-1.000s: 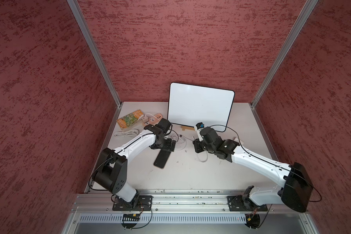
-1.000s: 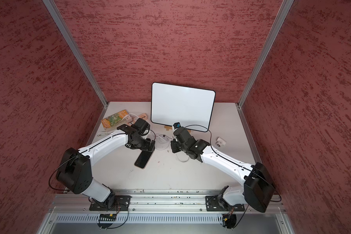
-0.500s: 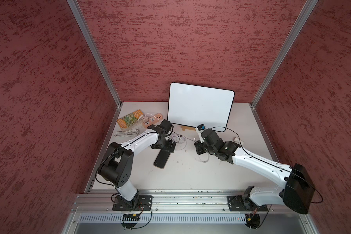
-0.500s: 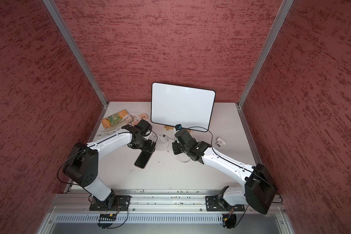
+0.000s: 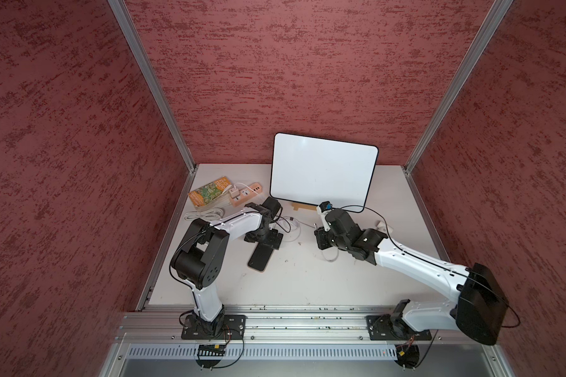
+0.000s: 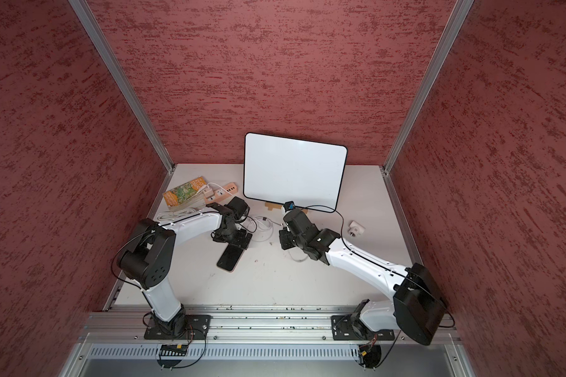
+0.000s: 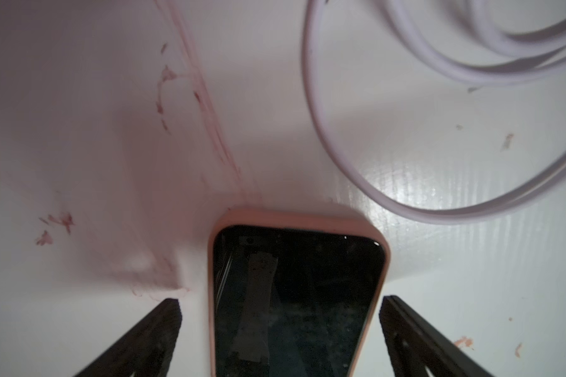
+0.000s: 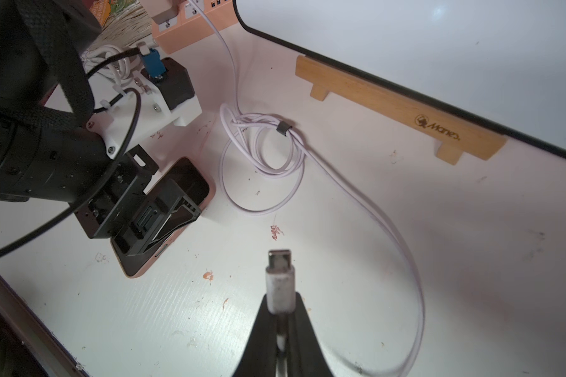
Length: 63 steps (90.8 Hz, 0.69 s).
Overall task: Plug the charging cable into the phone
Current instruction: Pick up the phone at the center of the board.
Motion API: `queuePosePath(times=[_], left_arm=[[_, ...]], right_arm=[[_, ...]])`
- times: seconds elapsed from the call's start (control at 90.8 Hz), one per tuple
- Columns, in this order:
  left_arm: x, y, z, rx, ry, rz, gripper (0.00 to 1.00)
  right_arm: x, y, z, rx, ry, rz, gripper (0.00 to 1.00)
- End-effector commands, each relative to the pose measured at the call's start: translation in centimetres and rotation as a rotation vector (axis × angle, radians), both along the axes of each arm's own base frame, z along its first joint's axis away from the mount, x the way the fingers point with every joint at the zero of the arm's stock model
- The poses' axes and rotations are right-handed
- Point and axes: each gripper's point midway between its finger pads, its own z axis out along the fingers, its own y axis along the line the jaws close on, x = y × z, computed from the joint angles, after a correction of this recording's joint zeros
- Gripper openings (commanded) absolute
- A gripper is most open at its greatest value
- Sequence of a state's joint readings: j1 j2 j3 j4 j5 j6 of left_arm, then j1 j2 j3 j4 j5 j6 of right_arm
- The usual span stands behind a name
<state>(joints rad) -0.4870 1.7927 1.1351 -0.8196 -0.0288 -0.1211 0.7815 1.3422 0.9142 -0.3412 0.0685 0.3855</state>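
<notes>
Centrally in a top view, the phone (image 5: pixel 259 259) lies flat on the worktop (image 5: pixel 307 280), its upper end beneath the left pincer (image 5: pixel 268 240); the right pincer (image 5: pixel 321 240) sits well to its right. In the left wrist view, the jaws stand wide apart, flanking the phone (image 7: pixel 296 293). In the right wrist view, the right pincer (image 8: pixel 280 308) is clamped on the charging cable (image 8: pixel 279 271) at lower centre, with the phone apart at the left.

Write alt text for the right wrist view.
The right gripper, shut, holds the charging cable by its plug, metal tip sticking out above the white table. Beyond, the open left gripper straddles the phone, beside the cable's loose coil.
</notes>
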Motion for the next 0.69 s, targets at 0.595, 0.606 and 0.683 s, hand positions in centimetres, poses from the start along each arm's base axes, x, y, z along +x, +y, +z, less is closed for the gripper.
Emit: queuePosePath(times=[0.595, 0.606, 0.683], left_arm=[[-0.8, -0.4, -2.3, 0.041, 0.030, -0.082, 1.00], [-0.9, -0.4, -2.4, 0.044, 0.034, -0.083, 1.00], [-1.2, -0.1, -2.6, 0.060, 0.049, -0.082, 0.99]], right_arm=[[0.1, -1.6, 0.5, 0.028, -0.039, -0.043, 0.00], [0.1, -1.7, 0.5, 0.027, -0.039, -0.045, 0.00], [0.1, -1.9, 0.5, 0.029, -0.039, -0.050, 0.00]])
